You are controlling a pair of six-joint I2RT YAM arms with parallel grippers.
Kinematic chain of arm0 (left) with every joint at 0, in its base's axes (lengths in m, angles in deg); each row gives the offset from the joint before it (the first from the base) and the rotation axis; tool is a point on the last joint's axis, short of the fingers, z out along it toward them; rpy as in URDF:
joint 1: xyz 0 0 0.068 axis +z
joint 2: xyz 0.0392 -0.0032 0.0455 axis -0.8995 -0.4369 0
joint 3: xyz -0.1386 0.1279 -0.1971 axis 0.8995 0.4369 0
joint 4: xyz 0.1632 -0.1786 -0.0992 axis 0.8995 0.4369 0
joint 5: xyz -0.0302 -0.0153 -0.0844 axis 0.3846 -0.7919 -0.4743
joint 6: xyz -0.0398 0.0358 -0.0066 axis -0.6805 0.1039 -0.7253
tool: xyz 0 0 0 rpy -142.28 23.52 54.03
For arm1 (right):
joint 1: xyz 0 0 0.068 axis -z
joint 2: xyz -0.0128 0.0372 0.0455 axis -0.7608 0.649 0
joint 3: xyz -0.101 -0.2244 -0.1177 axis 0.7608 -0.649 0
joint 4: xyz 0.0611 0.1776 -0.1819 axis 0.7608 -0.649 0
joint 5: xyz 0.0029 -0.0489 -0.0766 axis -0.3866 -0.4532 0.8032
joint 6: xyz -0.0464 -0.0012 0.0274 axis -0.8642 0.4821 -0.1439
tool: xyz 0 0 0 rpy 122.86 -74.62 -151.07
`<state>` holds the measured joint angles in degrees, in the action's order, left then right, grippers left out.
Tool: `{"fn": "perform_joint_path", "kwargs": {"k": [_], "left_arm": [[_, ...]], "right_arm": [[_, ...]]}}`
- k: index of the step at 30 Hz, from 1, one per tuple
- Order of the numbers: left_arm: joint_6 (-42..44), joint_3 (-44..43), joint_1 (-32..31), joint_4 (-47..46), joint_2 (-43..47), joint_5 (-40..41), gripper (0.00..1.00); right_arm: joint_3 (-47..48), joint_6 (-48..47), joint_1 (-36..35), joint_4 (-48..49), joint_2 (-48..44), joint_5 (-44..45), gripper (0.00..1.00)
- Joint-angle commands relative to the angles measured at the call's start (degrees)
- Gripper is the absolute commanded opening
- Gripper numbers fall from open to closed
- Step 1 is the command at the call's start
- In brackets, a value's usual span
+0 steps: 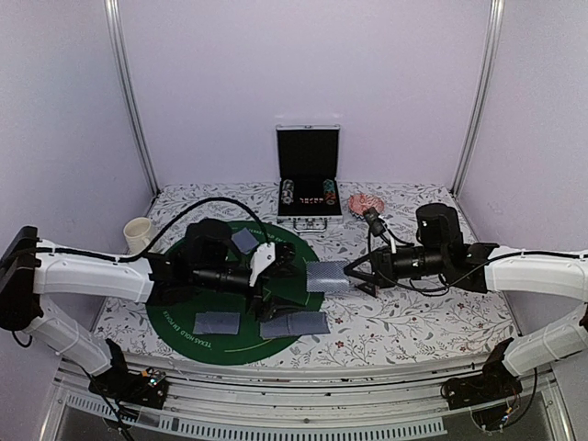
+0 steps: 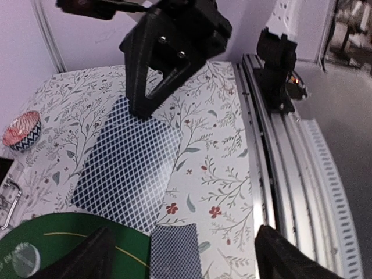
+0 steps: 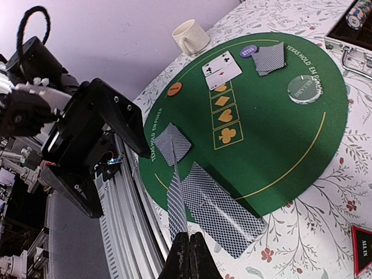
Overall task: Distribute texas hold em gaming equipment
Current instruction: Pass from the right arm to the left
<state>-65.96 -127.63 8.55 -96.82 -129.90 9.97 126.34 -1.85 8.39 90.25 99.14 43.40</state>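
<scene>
Judging the deal midway: cards (image 3: pixel 173 142) down on the mat (image 3: pixel 273 133), another card (image 3: pixel 176 206) pinched in the right pincer (image 3: pixel 187 241) (left pincer (image 2: pixel 183 244) wide, empty).

We record face-down grey-blue cards (image 3: pixel 172 142) at the near rim of the mat (image 3: pixel 273 139), overlapping cards (image 3: pixel 224 212) half off it, and a far pair (image 3: pixel 270 57) farther in. Two face-up cards (image 3: pixel 221 70) lie on the felt. A single card (image 3: pixel 176 197) is pinched in the right gripper (image 3: pixel 185 241). The blue disc (image 3: pixel 249 50), orange disc (image 3: pixel 174 89) and pale disc (image 3: pixel 303 88) lie flat on the felt. The black marker (image 3: pixel 361 250) lies off it.
</scene>
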Motion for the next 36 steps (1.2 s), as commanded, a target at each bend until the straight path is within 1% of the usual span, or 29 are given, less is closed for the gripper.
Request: {"fn": "perform_joint_path", "kwargs": {"k": [1, 3, 5, 10, 12, 17, 24, 25, 26, 29, 30, 31, 32, 33, 34, 35, 36], "left_arm": [[-14.89, -1.57, 3.70, -6.32, 2.17, -8.89, 0.71], [-19.59, -0.76, 5.86, -9.30, 3.36, -10.90, 0.65], [-23.58, 0.60, 7.76, -12.01, 4.80, -10.96, 0.62], [-24.80, 1.13, 8.31, -12.00, 4.72, -11.85, 0.63], [-25.18, 0.78, 8.41, -11.63, 3.81, -11.83, 0.59], [-26.13, 0.93, 8.34, -13.97, 2.72, -13.23, 0.46], [-25.98, 0.24, 8.24, -14.64, 0.31, -16.34, 0.13], [-26.06, 0.10, 8.17, -14.76, 0.02, -16.82, 0.08], [-25.92, -0.03, 8.13, -14.92, -0.12, -17.32, 0.00], [-24.83, 0.03, 7.92, -15.12, 0.47, -18.01, 0.00], [-23.81, 0.11, 7.94, -14.68, 1.20, -17.50, 0.00], [-22.33, 0.16, 7.92, -13.49, 2.12, -15.00, 0.00], [-20.33, 0.14, 7.92, -10.43, 3.20, -11.62, 0.00], [-17.60, 0.02, 7.95, -7.10, 4.47, -7.33, 0.00], [-14.17, -0.15, 8.03, -3.58, 5.79, -2.34, 0.00], [-8.62, -0.10, 8.17, -0.38, 7.19, 3.62, 0.00], [-3.61, 0.26, 8.23, 2.23, 8.34, 9.39, 0.00]], "right_arm": [[1.87, -2.41, -1.51, 4.91, -1.60, -5.41, 0.02], [2.34, -3.30, -2.66, 5.82, -1.88, -5.84, 0.02], [2.69, -3.79, -3.21, 6.52, -2.07, -6.28, 0.02], [3.04, -3.84, -3.75, 9.00, -2.18, -7.02, 0.02], [3.24, -3.75, -4.04, 9.79, -2.09, -7.71, 0.02], [3.69, -3.75, -4.47, 10.56, -2.17, -7.90, 0.02], [3.77, -3.54, -4.65, 11.80, -2.05, -8.34, 0.02], [3.79, -3.57, -4.67, 11.77, -2.01, -8.35, 0.02], [3.73, -3.57, -4.70, 11.82, -2.02, -8.27, 0.02], [3.62, -3.65, -4.68, 11.54, -2.13, -7.89, 0.02], [3.44, -3.66, -4.67, 11.44, -2.29, -7.34, 0.02], [3.29, -3.66, -4.73, 11.09, -2.64, -6.11, 0.03], [2.97, -3.66, -4.67, 10.50, -3.07, -4.01, 0.10], [2.62, -3.72, -4.53, 9.67, -3.51, -2.06, 0.25], [2.25, -3.91, -4.29, 8.98, -3.95, 0.41, 0.42], [1.89, -4.00, -3.83, 8.28, -4.42, 1.49, 0.55], [1.41, -3.94, -3.40, 7.90, -4.98, 2.04, 0.63]]}}
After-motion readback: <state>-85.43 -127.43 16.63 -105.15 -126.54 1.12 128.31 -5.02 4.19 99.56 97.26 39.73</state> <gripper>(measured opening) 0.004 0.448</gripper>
